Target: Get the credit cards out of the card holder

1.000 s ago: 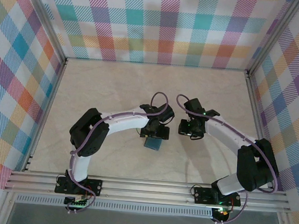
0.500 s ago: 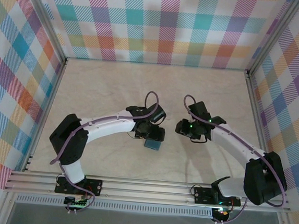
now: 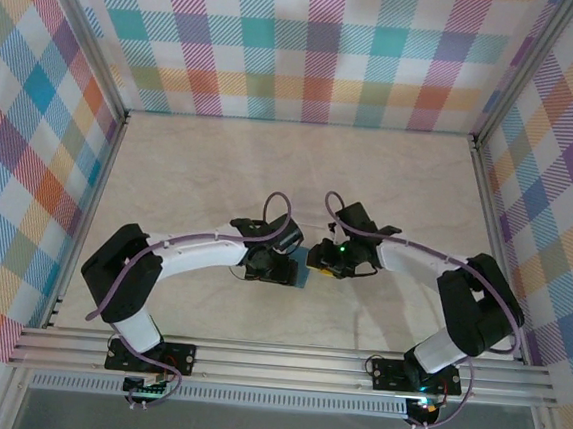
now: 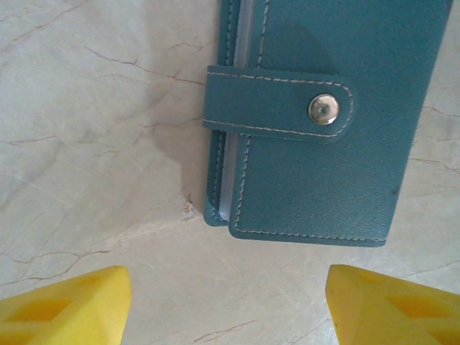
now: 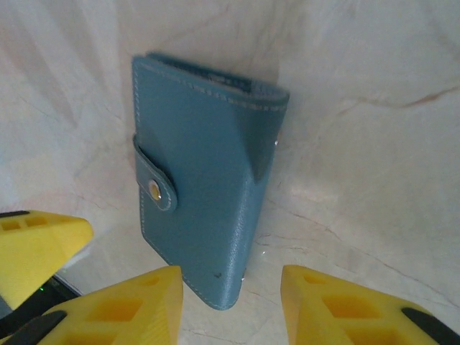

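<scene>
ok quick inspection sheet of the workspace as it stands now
surface: marbled beige table
job's things: teal card holder lying flat, shut, tab snapped; nothing taken out yet
clutter: nothing seen
grippers: left gripper open, short of the card holder; right gripper open, fingers either side of its near end, not clamped
cables: purple cables run along both arms
surroundings: checked walls, metal rail at the near edge
</scene>
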Controlling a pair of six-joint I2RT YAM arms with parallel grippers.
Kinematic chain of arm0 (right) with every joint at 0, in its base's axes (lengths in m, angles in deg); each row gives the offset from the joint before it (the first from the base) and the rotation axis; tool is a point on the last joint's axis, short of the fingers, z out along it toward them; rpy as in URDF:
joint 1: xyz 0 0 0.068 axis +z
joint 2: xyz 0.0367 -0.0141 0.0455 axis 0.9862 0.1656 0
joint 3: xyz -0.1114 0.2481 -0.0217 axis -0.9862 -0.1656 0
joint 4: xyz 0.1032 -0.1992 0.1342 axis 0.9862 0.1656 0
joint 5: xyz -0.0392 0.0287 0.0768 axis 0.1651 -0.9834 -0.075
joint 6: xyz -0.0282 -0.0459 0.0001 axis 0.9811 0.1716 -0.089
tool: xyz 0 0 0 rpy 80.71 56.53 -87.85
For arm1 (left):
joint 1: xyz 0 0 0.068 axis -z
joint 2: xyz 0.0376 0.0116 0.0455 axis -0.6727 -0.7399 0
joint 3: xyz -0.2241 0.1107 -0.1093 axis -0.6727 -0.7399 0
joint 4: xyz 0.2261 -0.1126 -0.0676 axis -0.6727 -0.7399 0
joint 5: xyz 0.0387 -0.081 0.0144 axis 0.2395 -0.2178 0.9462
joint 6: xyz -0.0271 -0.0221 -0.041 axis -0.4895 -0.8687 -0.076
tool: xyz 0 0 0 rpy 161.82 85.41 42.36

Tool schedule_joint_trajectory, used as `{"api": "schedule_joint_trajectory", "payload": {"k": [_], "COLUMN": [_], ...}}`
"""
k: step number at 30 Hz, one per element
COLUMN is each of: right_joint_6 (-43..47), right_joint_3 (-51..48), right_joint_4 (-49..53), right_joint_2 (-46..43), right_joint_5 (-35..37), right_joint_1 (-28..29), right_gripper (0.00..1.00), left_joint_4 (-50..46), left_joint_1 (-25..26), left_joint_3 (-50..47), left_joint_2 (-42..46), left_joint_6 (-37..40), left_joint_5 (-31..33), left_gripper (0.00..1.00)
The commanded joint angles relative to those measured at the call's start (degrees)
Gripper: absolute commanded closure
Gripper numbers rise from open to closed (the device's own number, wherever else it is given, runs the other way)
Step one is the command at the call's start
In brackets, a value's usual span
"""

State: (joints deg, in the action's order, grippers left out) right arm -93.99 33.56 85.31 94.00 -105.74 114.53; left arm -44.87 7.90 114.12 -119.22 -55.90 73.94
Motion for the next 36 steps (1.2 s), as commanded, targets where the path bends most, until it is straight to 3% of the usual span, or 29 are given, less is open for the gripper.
{"api": "schedule_joint_trajectory", "payload": {"k": [1,7,16,22,29,36], "right_joint_6": [-1.77,-3.38,-5.76,-5.8,-6.65,-11.06], "right_joint_3": [-0.89,-2.52,-1.41,-0.29,-0.11,-3.64], "right_joint_4": [-0.66,-7.89,-8.99,-11.84,-17.44,-26.86], "right_joint_2": [1.03,3.01,3.85,6.41,9.64,10.46], "right_joint_5": [0.16,-2.9,2.78,1.27,-3.75,-9.09], "right_joint_1": [0.64,0.65,0.62,0.39,0.21,0.19], "right_gripper": [0.58,0.6,0.6,0.59,0.61,0.7], "left_joint_4": [3.9,10.63,12.58,15.67,23.55,24.7], "left_joint_1": [-2.52,-5.49,-8.97,-10.05,-10.19,-10.18], "left_joint_3": [-1.38,-1.55,0.66,-0.46,-4.18,-5.57], "left_joint_2": [2.11,1.09,-3.98,-6.64,-5.76,-4.31], "left_joint_6": [1.47,2.98,5.09,5.22,3.72,2.61], "left_joint_5": [-3.61,-12.68,-15.75,-18.99,-24.39,-25.87], "left_gripper": [0.29,0.3,0.32,0.3,0.41,0.49]}}
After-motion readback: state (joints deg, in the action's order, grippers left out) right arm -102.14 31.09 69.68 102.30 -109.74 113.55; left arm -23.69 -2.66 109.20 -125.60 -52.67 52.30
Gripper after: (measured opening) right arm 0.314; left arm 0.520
